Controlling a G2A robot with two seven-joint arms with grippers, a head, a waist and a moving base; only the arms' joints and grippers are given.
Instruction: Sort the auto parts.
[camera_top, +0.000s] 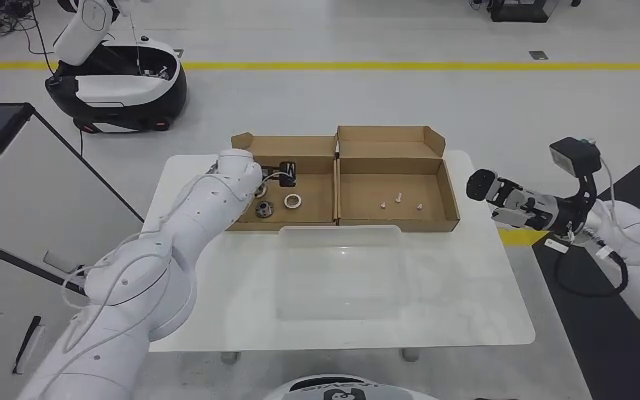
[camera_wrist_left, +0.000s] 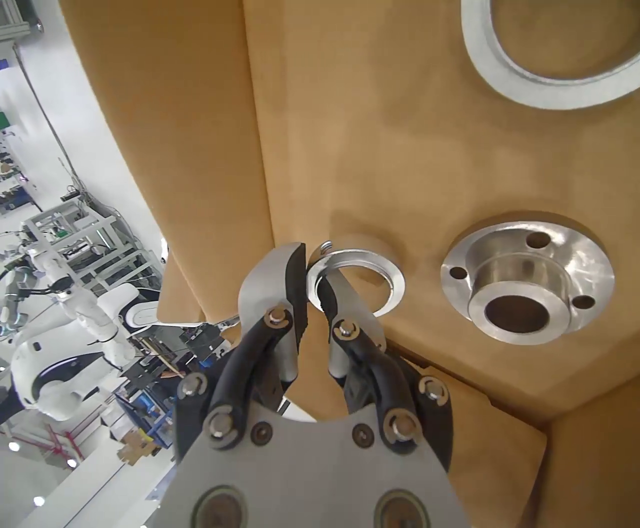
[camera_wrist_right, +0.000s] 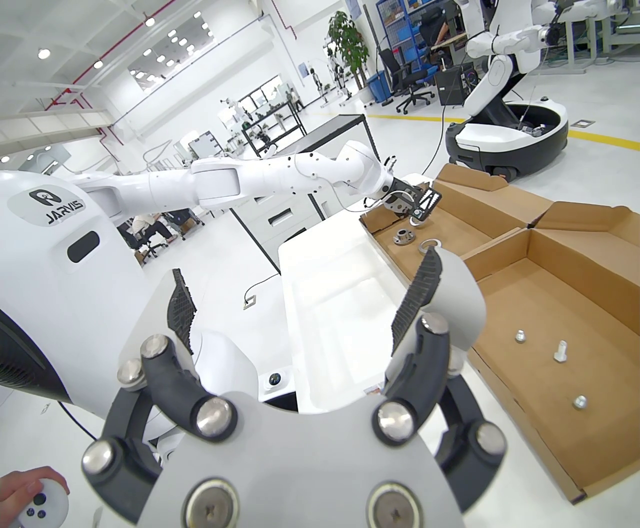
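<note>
The white table (camera_top: 450, 300) lies bare on the robot's side of the left claw (camera_wrist_left: 311, 272), beyond a clear tub (camera_top: 283, 275). Two open cardboard boxes stand wall to wall. The left claw hangs inside the left box (camera_top: 290, 147), close to its back wall. It pinches the rim of a thin silver ring (camera_wrist_left: 395, 285), one finger inside and one outside. Just beside the claw lies a shiny flange (camera_wrist_left: 527, 272) with three holes, and farther off a wider ring (camera_wrist_left: 545, 94). Three small bolts (camera_top: 398, 198) lie in the right box (camera_top: 390, 145). The right claw (camera_wrist_right: 305, 310) gapes empty past the table's right edge, well apart from the left claw.
</note>
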